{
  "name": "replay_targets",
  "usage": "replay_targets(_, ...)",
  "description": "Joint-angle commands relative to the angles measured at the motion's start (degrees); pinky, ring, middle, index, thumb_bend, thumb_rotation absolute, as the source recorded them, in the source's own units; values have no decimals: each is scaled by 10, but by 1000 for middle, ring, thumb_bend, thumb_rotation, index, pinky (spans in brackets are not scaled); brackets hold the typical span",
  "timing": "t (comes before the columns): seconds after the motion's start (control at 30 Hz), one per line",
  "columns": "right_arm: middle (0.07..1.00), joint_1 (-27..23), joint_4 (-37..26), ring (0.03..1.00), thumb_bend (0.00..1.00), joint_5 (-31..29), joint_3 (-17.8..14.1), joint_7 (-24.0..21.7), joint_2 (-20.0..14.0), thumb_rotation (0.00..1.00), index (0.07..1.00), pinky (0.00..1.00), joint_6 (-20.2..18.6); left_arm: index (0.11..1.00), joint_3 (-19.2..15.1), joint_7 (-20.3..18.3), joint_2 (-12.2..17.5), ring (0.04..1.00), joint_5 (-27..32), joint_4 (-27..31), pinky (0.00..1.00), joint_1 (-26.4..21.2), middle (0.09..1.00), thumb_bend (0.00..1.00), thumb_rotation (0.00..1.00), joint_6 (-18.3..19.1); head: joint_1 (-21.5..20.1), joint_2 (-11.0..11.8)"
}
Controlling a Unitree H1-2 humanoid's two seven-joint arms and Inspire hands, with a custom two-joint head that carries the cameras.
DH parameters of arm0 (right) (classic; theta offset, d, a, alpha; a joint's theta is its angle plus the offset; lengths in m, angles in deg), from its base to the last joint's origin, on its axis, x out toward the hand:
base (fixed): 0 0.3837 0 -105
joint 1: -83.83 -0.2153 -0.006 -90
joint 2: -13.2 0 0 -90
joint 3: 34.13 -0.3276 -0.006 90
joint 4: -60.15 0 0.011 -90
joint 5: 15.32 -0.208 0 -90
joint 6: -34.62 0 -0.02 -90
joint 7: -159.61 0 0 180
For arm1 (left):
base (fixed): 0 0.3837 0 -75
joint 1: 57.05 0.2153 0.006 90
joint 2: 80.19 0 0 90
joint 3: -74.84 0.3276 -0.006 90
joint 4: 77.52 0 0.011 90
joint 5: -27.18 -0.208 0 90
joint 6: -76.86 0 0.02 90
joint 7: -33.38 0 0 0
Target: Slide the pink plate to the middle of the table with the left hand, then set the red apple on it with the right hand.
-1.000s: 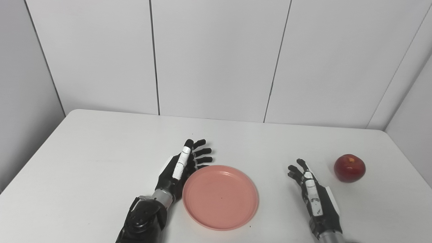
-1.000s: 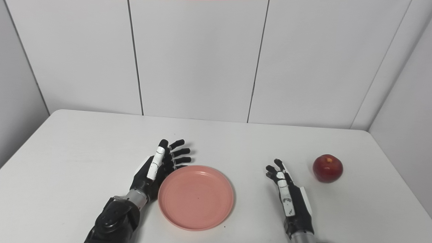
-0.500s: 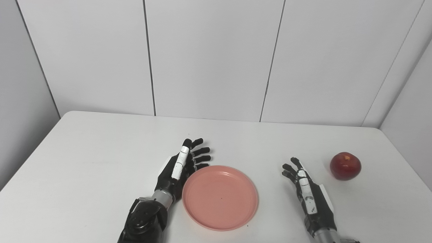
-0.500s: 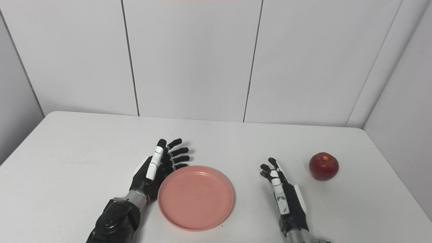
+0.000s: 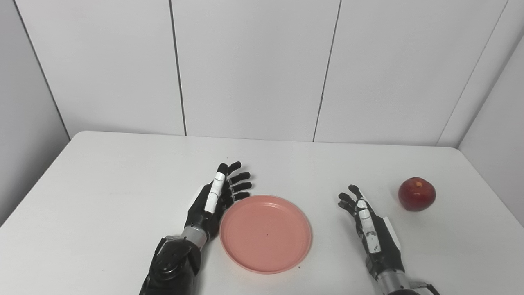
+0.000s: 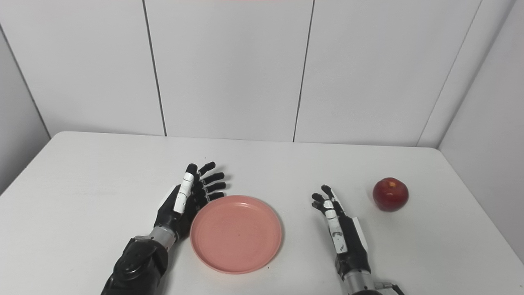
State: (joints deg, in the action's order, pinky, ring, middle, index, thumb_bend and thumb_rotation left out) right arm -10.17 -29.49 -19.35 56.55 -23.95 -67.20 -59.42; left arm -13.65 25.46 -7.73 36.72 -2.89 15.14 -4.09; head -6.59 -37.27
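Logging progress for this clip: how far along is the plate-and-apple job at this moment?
The pink plate already sits near the table's middle, with the open left hand against its left rim. The apple step is unstarted: the right hand is open and empty, short of the red apple, which rests on the table by the right edge. Left: grasp the apple and place it.

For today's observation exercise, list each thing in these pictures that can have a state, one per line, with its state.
Plate: empty, flat on the table, near the middle.
Apple: on the table at the right, not held, apart from the plate.
Left hand: open, fingers spread, against the plate's left rim.
Right hand: open, holding nothing, between plate and apple, touching neither.
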Motion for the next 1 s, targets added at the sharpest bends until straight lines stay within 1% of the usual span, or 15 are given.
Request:
replay_targets(0.0, 866, -4, -2, 872, 863, 1, 19, -12, 16, 1000, 942, 1000, -24, 867, -6, 1, 10, 764, -2, -9, 726, 5, 809, 757, 931, 14, -34, 1)
replay_targets(0.13, 869, -11, 7, 883, 905, 5, 28, -5, 33, 1000, 948, 1000, -24, 864, -13, -7, 26, 765, 4, -12, 719, 3, 817, 736, 941, 14, -101, 9)
replay_targets(0.17, 870, -12, 9, 886, 910, 8, 31, -3, 37, 1000, 948, 1000, -23, 865, -16, -9, 30, 769, 5, -14, 721, 3, 818, 730, 946, 13, -109, 11)
replay_targets(0.2, 868, -14, 12, 886, 914, 12, 34, -1, 40, 1000, 948, 1000, -22, 865, -18, -11, 35, 771, 6, -16, 728, 3, 818, 725, 947, 12, -129, 17)
replay_targets(0.23, 866, -15, 15, 885, 916, 15, 37, 1, 43, 1000, 948, 1000, -20, 865, -20, -13, 37, 771, 7, -18, 731, 3, 818, 724, 947, 11, -133, 18)
replay_targets(0.27, 866, -17, 20, 883, 913, 21, 41, 4, 46, 1000, 948, 1000, -17, 867, -23, -17, 41, 773, 8, -21, 734, 3, 817, 721, 948, 9, -154, 24)
replay_targets(0.3, 866, -18, 23, 880, 905, 25, 44, 6, 48, 1000, 949, 1000, -15, 871, -25, -20, 43, 775, 9, -23, 737, 3, 813, 715, 947, 8, -154, 24)
replay_targets(0.33, 866, -20, 28, 880, 904, 30, 46, 9, 51, 1000, 949, 1000, -11, 872, -28, -25, 46, 775, 11, -30, 738, 2, 813, 715, 947, 2, -169, 30)
replay_targets(0.4, 867, -22, 37, 875, 894, 35, 50, 13, 56, 1000, 951, 1000, -5, 881, -32, -32, 50, 788, 15, -41, 756, 1, 816, 711, 945, -8, -179, 36)
replay_targets(0.5, 869, -24, 45, 863, 895, 41, 54, 18, 60, 1000, 952, 1000, 3, 880, -36, -39, 53, 795, 21, -55, 754, -2, 826, 708, 936, -21, -182, 39)
replay_targets(0.53, 869, -25, 49, 861, 898, 44, 55, 19, 60, 1000, 952, 1000, 7, 880, -36, -40, 54, 796, 21, -60, 754, -2, 828, 709, 933, -25, -184, 44)
replay_targets(0.6, 869, -26, 54, 861, 900, 46, 55, 20, 61, 1000, 952, 1000, 12, 880, -36, -41, 55, 794, 18, -64, 750, -2, 828, 716, 929, -30, -184, 44)
replay_targets(0.73, 863, -27, 60, 858, 883, 47, 54, 23, 62, 1000, 951, 1000, 16, 873, -37, -39, 54, 784, 15, -64, 757, -1, 828, 731, 925, -28, -182, 49)
replay_targets(0.93, 864, -24, 57, 857, 869, 44, 53, 20, 58, 1000, 950, 1000, 19, 872, -32, -38, 54, 787, 9, -66, 763, 1, 831, 716, 931, -33, -175, 51)
replay_targets(0.97, 865, -23, 57, 858, 854, 45, 53, 20, 57, 1000, 951, 1000, 21, 870, -31, -38, 54, 785, 8, -66, 757, 1, 827, 713, 928, -33, -175, 51)
